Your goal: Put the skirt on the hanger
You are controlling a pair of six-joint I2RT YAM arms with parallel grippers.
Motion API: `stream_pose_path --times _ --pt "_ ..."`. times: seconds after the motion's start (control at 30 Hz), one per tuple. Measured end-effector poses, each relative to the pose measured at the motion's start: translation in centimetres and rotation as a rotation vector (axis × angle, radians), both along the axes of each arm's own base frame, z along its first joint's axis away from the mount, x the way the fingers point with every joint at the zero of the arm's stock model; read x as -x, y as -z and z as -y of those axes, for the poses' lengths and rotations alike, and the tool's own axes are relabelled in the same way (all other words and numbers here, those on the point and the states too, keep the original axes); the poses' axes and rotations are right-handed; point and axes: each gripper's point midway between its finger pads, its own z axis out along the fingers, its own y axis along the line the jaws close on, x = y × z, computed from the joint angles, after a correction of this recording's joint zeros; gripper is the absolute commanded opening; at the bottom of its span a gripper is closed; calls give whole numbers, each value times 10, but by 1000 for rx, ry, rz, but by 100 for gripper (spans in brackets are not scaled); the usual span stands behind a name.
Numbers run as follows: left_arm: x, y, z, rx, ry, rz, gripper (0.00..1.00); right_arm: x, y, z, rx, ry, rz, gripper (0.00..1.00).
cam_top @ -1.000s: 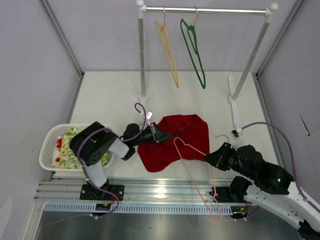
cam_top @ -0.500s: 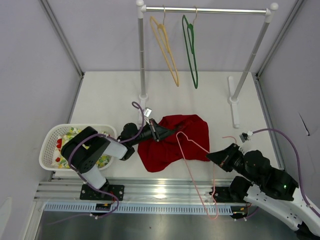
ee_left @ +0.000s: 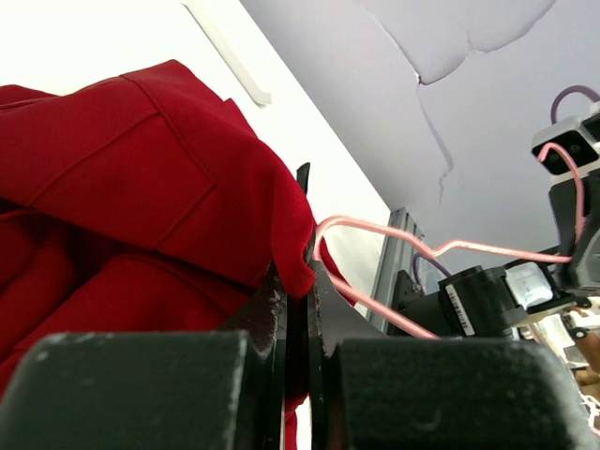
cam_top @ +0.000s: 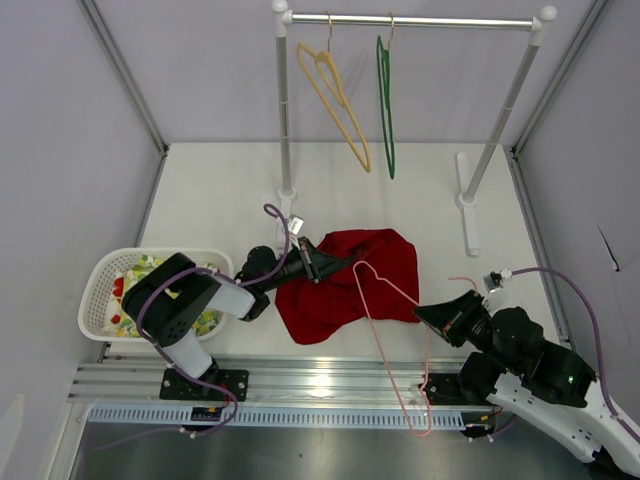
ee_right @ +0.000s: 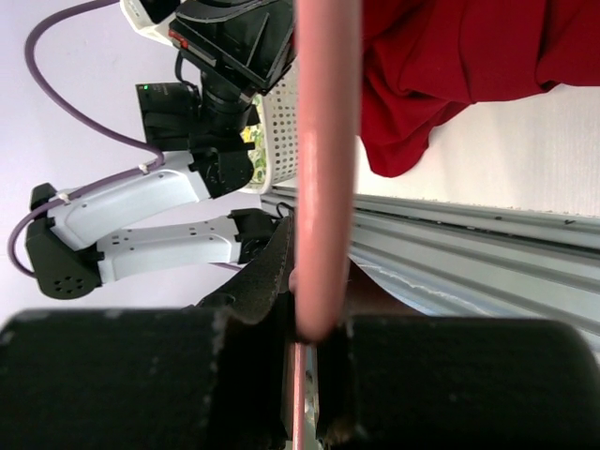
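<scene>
The deep-red skirt (cam_top: 350,285) lies crumpled on the white table, in the middle. My left gripper (cam_top: 335,264) is held up at the skirt's left upper edge and is shut on a fold of it, which shows red between the jaws in the left wrist view (ee_left: 298,281). The pale pink hanger (cam_top: 378,345) is tilted, with one shoulder end over the skirt by the left gripper and its far end out over the front rail. My right gripper (cam_top: 425,314) is shut on the hanger's wire (ee_right: 328,141), right of the skirt (ee_right: 450,66). The hanger (ee_left: 394,234) nearly touches the skirt (ee_left: 141,169).
A white basket (cam_top: 95,290) holding floral cloth (cam_top: 135,290) stands at the left. A clothes rack (cam_top: 285,190) at the back carries a yellow hanger (cam_top: 335,100) and a green hanger (cam_top: 385,100). An aluminium rail (cam_top: 320,385) runs along the near edge.
The right gripper has shifted slightly right with the pink hanger. The yellow and green hangers are swinging. The left gripper keeps its hold.
</scene>
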Motion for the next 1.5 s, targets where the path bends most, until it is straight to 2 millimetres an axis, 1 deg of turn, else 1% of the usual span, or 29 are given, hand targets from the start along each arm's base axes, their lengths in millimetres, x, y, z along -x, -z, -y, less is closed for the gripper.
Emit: stream_pose_path --times 0.27,0.57,0.97,1.2,1.5 --pt "3 5 3 -21 4 -2 0 0 -7 -3 -55 3 -4 0" --pt "2 5 4 -23 -1 -3 0 -3 1 -4 -77 25 -30 0" --pt "2 5 4 -25 0 3 0 -9 -2 2 -111 85 -34 0" --pt "3 5 4 -26 2 3 0 -10 10 -1 -104 90 -60 0" --pt "4 7 5 -33 7 5 0 -11 11 -2 -119 100 -79 0"
